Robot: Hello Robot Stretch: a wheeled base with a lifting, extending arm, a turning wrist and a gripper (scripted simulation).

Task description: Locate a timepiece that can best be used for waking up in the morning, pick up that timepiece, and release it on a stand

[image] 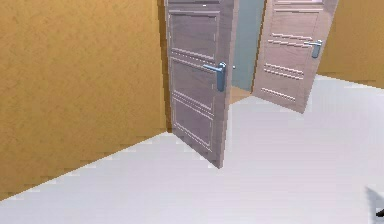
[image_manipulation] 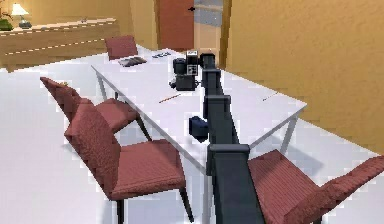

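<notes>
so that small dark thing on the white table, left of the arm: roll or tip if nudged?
Probably neither: the small dark thing looks squat and blocky, sitting low on the white table. It is small next to the chairs, so likely light; a nudge may just slide it across the smooth top.

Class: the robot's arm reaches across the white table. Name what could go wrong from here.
1. A small dark object lies close beside the arm; turning could sweep it off the table.
2. A red chair stands near the robot's side of the table; driving could bump it.
</notes>
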